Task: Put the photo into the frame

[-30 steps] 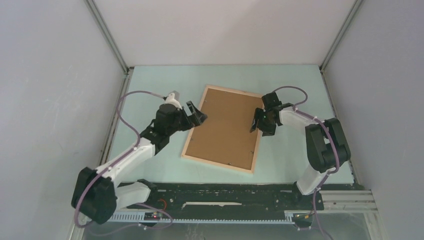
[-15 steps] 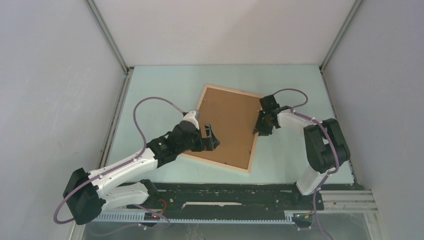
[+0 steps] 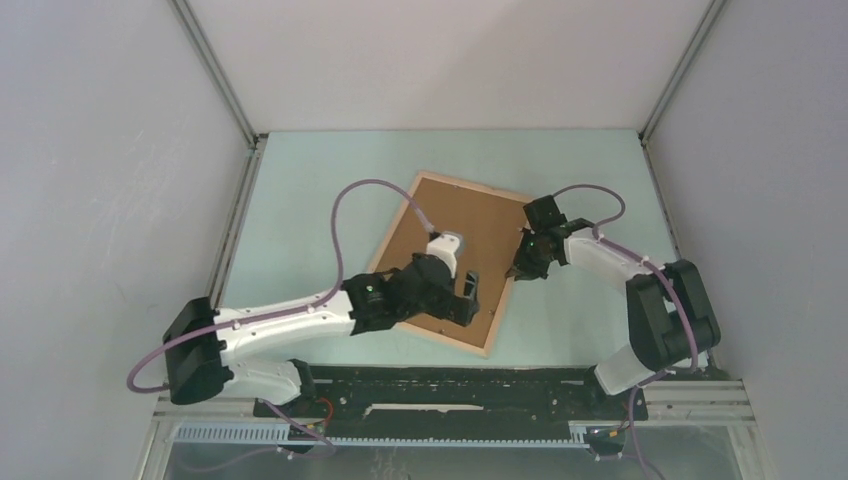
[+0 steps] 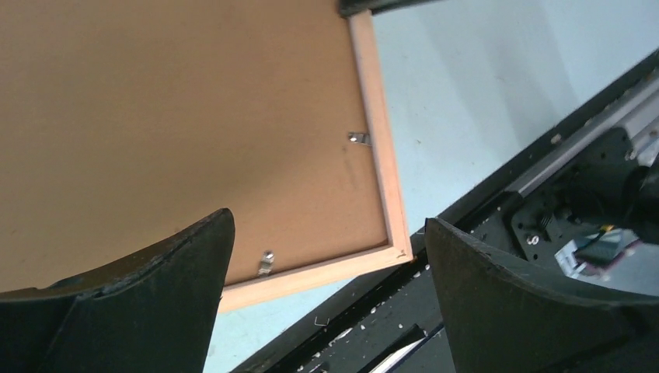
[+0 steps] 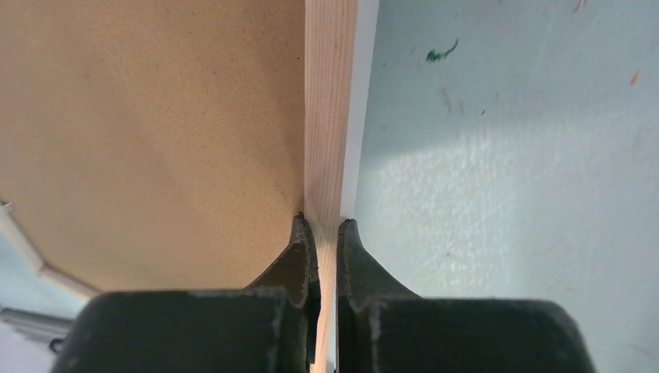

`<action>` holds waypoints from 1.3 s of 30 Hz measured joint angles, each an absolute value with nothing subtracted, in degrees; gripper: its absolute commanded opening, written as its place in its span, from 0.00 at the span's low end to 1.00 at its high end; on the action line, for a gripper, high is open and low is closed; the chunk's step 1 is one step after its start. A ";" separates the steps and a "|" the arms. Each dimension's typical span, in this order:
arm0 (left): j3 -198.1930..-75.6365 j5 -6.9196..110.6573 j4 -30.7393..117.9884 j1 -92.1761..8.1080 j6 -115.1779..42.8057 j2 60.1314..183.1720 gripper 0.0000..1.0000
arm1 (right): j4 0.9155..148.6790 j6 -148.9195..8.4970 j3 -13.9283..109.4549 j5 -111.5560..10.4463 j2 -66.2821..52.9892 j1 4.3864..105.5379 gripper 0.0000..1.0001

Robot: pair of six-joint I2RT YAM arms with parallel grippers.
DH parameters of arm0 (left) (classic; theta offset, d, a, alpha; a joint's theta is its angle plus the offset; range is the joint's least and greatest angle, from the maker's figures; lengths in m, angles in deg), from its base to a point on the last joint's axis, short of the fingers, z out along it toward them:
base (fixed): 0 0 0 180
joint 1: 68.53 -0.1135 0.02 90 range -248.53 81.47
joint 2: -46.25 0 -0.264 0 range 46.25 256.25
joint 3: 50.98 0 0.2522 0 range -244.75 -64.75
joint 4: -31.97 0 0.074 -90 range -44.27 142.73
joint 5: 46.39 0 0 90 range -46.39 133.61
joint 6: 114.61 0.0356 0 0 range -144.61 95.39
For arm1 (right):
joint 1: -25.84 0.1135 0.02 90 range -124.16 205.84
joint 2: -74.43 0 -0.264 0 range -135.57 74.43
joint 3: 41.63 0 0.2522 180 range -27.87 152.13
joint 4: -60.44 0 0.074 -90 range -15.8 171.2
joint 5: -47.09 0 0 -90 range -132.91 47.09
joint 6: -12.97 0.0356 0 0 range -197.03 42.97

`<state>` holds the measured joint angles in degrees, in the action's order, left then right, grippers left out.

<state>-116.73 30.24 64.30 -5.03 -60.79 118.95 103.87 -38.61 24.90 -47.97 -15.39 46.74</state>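
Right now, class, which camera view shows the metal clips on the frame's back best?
The left wrist view: two metal clips sit sharp and near on the backing board, beside the frame rail. The top external view is too small to make them out; the right wrist view shows none.

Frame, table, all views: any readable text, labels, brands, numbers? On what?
None readable.
The frame and its backing board are bare.
The table has only a green scribble, no letters.
A small white part, far right in the left wrist view, is too blurred to tell.
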 measured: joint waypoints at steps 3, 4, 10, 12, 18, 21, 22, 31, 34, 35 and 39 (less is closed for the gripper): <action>-119.53 27.60 64.75 0.15 -58.10 122.84 1.00 | 105.66 -37.21 24.97 -49.83 -12.94 46.11 0.00; -120.51 26.68 65.15 1.92 -57.14 124.50 1.00 | 106.50 -36.73 25.14 -50.64 -12.35 45.87 0.00; -134.46 16.01 73.61 12.59 -51.48 141.53 1.00 | 110.32 -35.14 27.50 -54.18 -12.09 44.82 0.00; -140.18 13.17 76.71 14.51 -50.47 147.00 1.00 | 111.24 -34.59 28.40 -54.92 -12.09 44.58 0.00; -150.63 3.97 86.20 16.37 -49.86 157.81 1.00 | 112.83 -33.37 30.76 -56.43 -12.09 43.99 0.00; -154.17 -1.89 92.51 16.09 -50.98 161.55 1.00 | 113.12 -32.73 30.85 -57.18 -12.09 43.88 0.00; -155.77 -4.03 94.57 16.06 -51.35 163.10 1.00 | 113.23 -32.60 30.85 -57.26 -12.09 43.86 0.00; -158.22 -15.05 104.14 15.45 -53.67 168.96 0.82 | 113.73 -31.64 30.85 -58.36 -12.09 43.83 0.00; -158.22 -16.53 105.54 15.43 -54.80 168.96 0.73 | 113.75 -31.31 30.94 -58.99 -12.09 43.81 0.00; -158.19 -16.66 106.02 15.45 -55.26 168.96 0.71 | 113.75 -31.16 31.11 -59.36 -12.09 43.81 0.00; -158.13 -16.66 108.62 15.43 -57.16 168.92 0.59 | 112.97 -30.37 32.33 -60.67 -11.47 43.35 0.00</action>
